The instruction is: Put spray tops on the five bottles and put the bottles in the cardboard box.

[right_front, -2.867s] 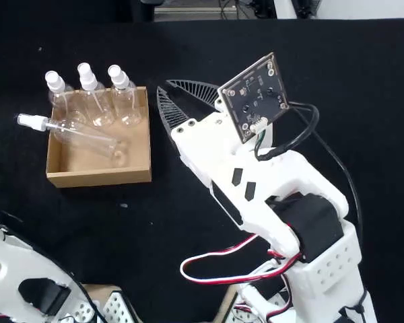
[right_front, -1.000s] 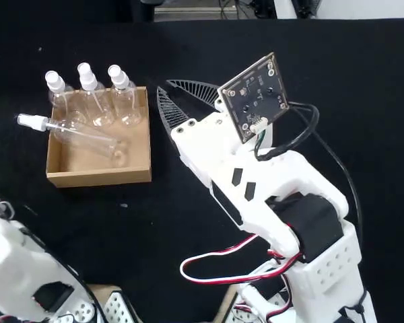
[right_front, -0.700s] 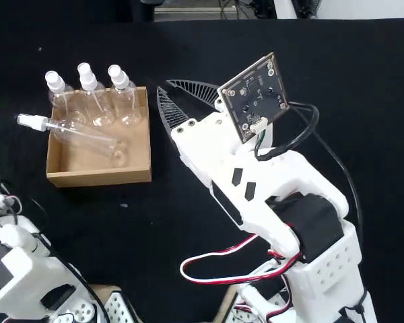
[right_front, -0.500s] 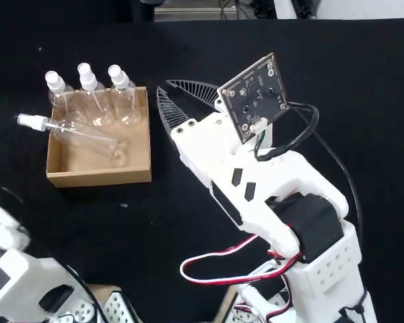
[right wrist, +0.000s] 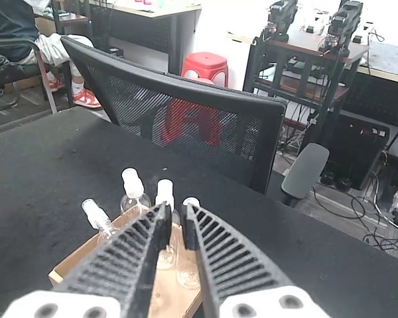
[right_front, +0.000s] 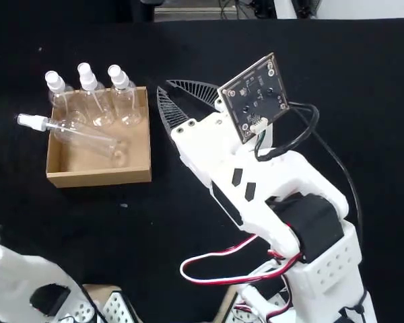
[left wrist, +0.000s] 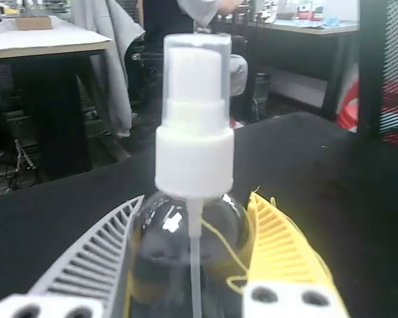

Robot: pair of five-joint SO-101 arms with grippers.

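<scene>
My left gripper (left wrist: 196, 199) is shut on a clear bottle (left wrist: 186, 245) that stands upright between its grey and yellow fingers, with a white spray top (left wrist: 194, 132) on it. The cardboard box (right_front: 97, 176) sits at the table's left. Three capped bottles (right_front: 89, 87) stand along its back wall, and another capped bottle (right_front: 81, 138) lies slanted inside with its top over the left rim. My right gripper (right_front: 165, 89) hangs just right of the box, shut with nothing in it. In the right wrist view its fingertips (right wrist: 164, 213) sit in front of the box (right wrist: 73, 268) and the standing bottles (right wrist: 132, 189).
The right arm's white body (right_front: 269, 195) and its cables take up the table's centre and lower right. Part of the left arm (right_front: 13, 282) shows at the lower left corner. A mesh office chair (right wrist: 186, 112) stands beyond the table's far edge.
The left arm's white body has shifted about in the lower left corner of the high view. The right arm, the box and its bottles have not moved.
</scene>
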